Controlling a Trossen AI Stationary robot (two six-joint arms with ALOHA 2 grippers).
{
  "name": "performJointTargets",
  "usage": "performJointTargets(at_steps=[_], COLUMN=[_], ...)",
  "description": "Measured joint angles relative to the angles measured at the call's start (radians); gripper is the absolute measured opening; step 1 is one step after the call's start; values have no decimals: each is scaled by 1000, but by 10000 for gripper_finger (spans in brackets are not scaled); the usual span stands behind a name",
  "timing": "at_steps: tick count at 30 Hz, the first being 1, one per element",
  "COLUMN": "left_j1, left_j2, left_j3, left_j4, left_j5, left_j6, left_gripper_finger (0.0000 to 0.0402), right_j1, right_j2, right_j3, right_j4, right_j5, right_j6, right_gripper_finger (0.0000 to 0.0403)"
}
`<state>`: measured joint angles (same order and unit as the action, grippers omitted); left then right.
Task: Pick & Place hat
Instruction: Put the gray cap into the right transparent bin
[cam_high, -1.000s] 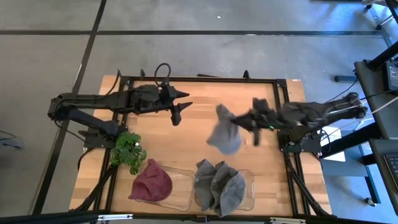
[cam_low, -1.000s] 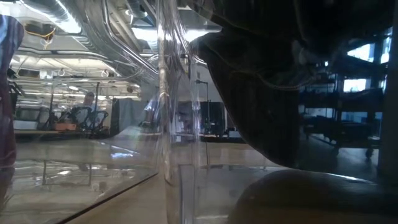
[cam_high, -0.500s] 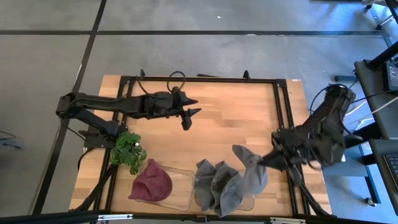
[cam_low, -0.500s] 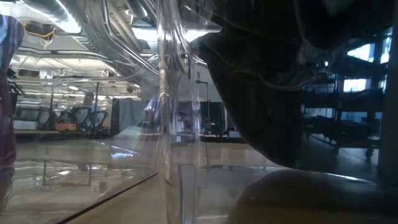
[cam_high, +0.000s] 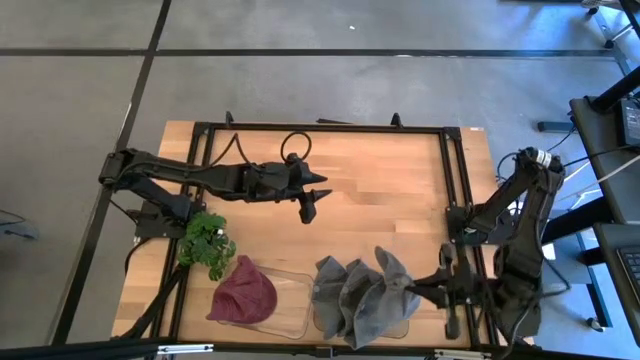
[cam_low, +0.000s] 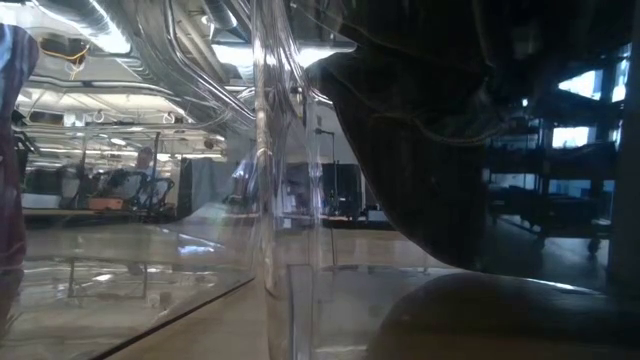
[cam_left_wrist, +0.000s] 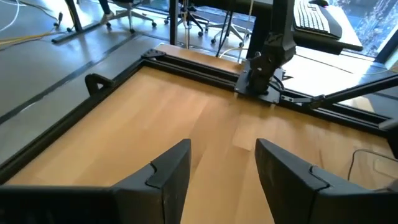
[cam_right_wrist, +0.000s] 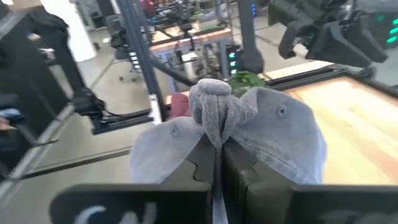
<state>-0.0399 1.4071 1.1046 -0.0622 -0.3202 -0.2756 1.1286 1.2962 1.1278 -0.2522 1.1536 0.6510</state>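
At the table's front edge, a grey hat (cam_high: 392, 285) is held over the clear tray (cam_high: 300, 318) holding other grey hats (cam_high: 345, 300). The high and right wrist views show the right gripper (cam_right_wrist: 217, 165) clamped on its fabric. Nearer mid-table, the left gripper (cam_left_wrist: 221, 163) is seen parted.

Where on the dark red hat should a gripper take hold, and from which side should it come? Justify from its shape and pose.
Probably the raised peak of the dark red hat, pinched from straight above. It lies in a soft slumped mound in the clear tray, so a fold gives the fingers cloth to close on. The plant crowds its far left side, so a sideways approach looks poorer. The open left gripper is nearer.
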Motion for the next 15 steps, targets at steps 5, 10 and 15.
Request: performJointTargets(at_steps=[5, 10, 15], left_j1=[-5, -5, -5], left_j2=[-2, -2, -2], left_j3=[0, 0, 0], left_j4=[0, -1, -1], left_j5=[0, 0, 0], left_j6=[-3, -29, -42], left_gripper_finger=[174, 175, 174], right_j1=[0, 6, 27], right_j2=[85, 172, 251], right_j3=[0, 0, 0], right_j4=[5, 9, 10], right_j5=[49, 66, 172], right_j6=[43, 128, 232], right_gripper_finger=[15, 13, 15])
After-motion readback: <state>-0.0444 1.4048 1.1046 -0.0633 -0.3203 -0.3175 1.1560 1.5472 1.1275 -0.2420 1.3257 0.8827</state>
